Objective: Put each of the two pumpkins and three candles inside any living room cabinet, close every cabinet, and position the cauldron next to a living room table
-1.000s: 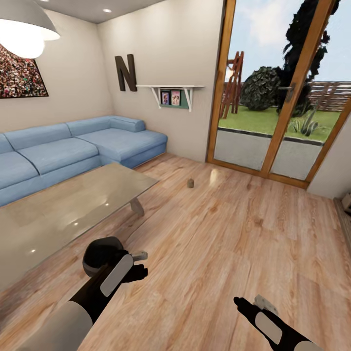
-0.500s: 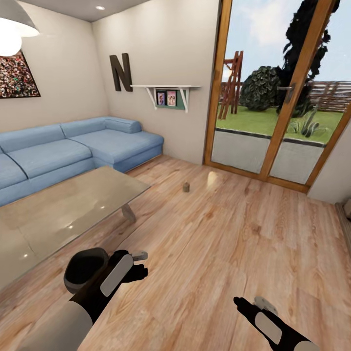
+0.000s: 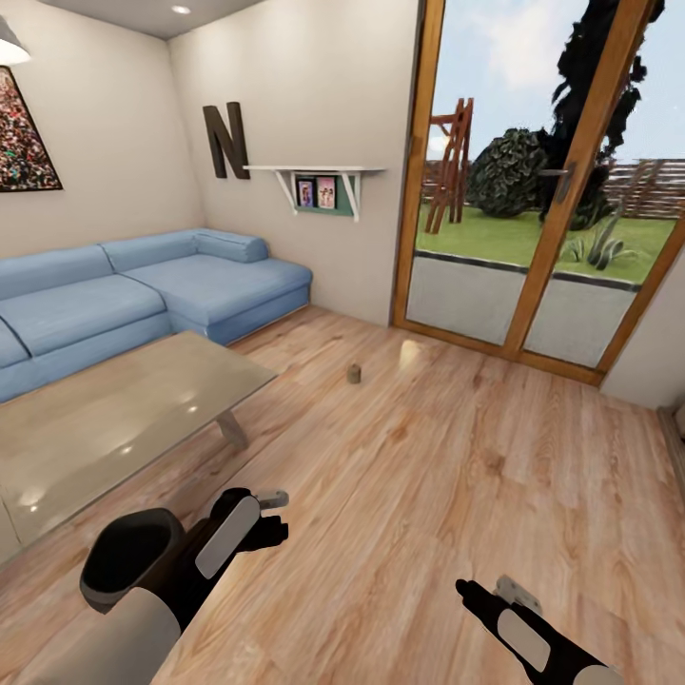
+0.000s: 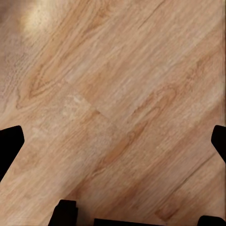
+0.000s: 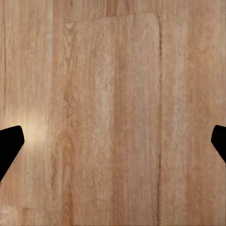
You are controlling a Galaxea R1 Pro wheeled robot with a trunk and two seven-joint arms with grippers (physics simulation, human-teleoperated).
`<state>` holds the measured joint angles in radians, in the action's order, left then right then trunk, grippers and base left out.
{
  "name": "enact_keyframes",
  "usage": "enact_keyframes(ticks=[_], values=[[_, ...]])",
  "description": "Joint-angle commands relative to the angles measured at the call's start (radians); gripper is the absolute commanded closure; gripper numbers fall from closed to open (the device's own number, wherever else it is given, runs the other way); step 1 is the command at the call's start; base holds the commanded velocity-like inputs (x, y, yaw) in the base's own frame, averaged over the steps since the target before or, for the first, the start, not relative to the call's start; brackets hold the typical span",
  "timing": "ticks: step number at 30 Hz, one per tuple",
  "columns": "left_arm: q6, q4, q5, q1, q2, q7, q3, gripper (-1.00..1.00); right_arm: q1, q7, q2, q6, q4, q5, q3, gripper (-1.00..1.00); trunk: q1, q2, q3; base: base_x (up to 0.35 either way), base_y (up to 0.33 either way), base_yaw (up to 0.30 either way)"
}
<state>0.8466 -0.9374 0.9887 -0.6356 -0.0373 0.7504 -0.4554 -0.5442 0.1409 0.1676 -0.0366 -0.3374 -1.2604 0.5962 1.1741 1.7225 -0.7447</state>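
Note:
The black wide-mouthed cauldron (image 3: 128, 569) stands on the wood floor at the lower left, near the glass table's (image 3: 114, 419) front edge, and my left forearm covers part of it. One small stubby candle (image 3: 354, 374) stands on the floor past the table's far corner. My left gripper (image 3: 271, 518) hangs open over bare floor to the right of the cauldron, not touching it. The left wrist view shows its fingertips (image 4: 9, 146) spread wide. My right gripper (image 3: 490, 592) is open and empty low at the right, with bare planks between its fingertips (image 5: 9, 143). The pumpkins and cabinet are out of view.
A blue corner sofa (image 3: 143, 295) runs along the left wall behind the table. Glazed wood-framed doors (image 3: 533, 190) fill the far right wall. A white wall shelf (image 3: 319, 181) hangs beside them. Open wood floor (image 3: 457, 428) stretches between table and doors.
The whole head view has shifted, so the camera moved: sofa, table and cauldron slid left and down in the picture. Both arms hold the same pose, grippers still open.

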Motion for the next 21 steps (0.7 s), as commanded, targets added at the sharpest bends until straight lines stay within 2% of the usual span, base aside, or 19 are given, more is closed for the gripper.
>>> enact_keyframes(ticks=[1, 21], values=[[0.0, -0.001, 0.01, -0.001, -0.001, 0.01, -0.004, -1.0, 0.0, 0.008, 0.001, -0.003, -0.003, -0.004, 0.006, -1.0, 0.0, 0.0, -0.001, 0.269, -0.198, 0.0], [0.0, -0.001, 0.01, -0.001, -0.001, 0.01, -0.005, -1.0, 0.0, 0.008, 0.002, -0.003, -0.003, -0.003, 0.007, -1.0, 0.0, 0.0, -0.001, 0.269, -0.187, 0.0]])
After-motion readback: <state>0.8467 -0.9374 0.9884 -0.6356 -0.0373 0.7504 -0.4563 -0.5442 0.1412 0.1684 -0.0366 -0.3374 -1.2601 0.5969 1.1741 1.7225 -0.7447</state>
